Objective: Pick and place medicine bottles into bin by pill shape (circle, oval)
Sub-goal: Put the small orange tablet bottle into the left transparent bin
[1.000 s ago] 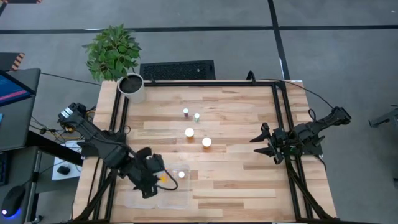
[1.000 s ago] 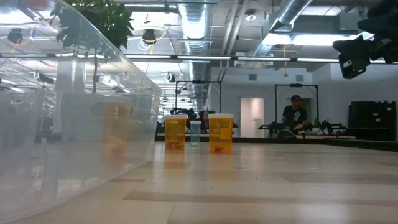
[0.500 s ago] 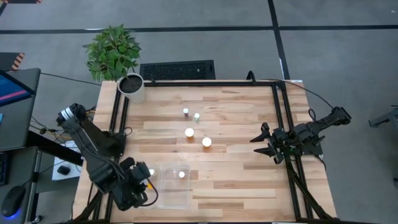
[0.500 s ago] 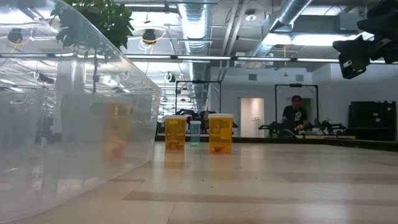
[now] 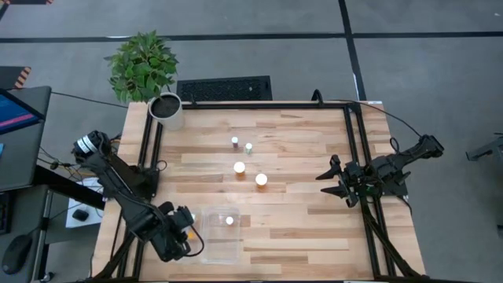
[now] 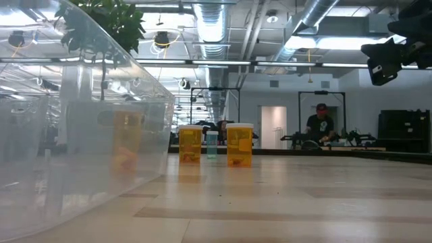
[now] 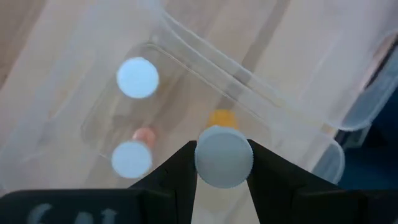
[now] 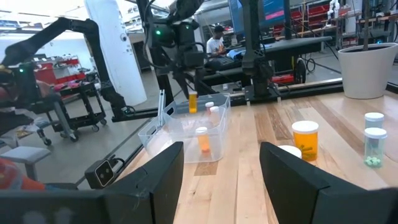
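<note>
My left gripper (image 5: 182,226) is shut on an orange bottle with a white cap (image 7: 224,155) above the left edge of the clear bin (image 5: 222,250), near the table's near-left corner. The right wrist view shows this bottle (image 8: 193,101) upright over the bin (image 8: 177,134). Three capped bottles (image 7: 137,78) (image 7: 132,158) stand inside the bin. Several more bottles stand mid-table: two orange (image 5: 239,167) (image 5: 261,180) and two small clear ones (image 5: 234,142) (image 5: 248,147). My right gripper (image 5: 326,182) is open and empty at the table's right side. My left gripper pinches the white cap's rim (image 7: 202,163) between its two fingers (image 7: 177,168), one on each side. The fingers point down from above. The bottle hangs upright below them, its orange body (image 7: 222,118) lifted clear above the bin.
A large white plant pot (image 5: 167,110) stands at the far left corner. Black frame rails (image 5: 352,149) run along the table's left, right and far sides. In the low view the bin's wall (image 6: 101,135) fills the left, and three bottles (image 6: 239,144) stand farther off.
My left gripper has carried the orange bottle from over the bin's left compartment toward the table's near-left corner, then come back a little toward the bin. It stays shut on the bottle, which stays lifted clear. The right arm has kept still.
</note>
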Available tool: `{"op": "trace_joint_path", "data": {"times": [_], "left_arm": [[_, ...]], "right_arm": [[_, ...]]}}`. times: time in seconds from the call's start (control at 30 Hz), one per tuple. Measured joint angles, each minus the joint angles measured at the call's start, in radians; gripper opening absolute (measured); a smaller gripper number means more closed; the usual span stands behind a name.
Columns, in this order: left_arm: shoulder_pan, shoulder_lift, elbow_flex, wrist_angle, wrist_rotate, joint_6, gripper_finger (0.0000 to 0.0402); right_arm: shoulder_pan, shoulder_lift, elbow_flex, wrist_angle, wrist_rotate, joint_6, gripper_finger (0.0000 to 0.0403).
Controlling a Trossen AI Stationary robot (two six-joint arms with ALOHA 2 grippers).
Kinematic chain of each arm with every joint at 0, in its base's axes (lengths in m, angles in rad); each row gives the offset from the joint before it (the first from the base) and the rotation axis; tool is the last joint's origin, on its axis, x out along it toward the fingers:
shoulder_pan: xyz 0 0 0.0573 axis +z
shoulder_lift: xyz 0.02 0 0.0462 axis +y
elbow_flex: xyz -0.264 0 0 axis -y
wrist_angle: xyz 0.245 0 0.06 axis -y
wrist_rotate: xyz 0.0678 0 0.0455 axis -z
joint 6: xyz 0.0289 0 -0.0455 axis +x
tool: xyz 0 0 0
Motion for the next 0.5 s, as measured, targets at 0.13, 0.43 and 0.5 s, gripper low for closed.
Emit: {"op": "trace_joint_path", "data": {"times": [0.13, 0.43, 0.5], "left_arm": [[0.012, 0.000, -0.041, 0.042, -0.014, 0.006, 0.0115], [0.034, 0.000, -0.111, 0.105, 0.015, 0.024, 0.0115], [0.038, 0.000, -0.118, 0.107, 0.016, 0.024, 0.0115]], "right_arm": [[0.000, 0.000, 0.000, 0.000, 0.000, 0.000, 0.0226], [0.000, 0.000, 0.000, 0.000, 0.000, 0.000, 0.0226], [0.000, 0.000, 0.000, 0.000, 0.000, 0.000, 0.0226]]}}
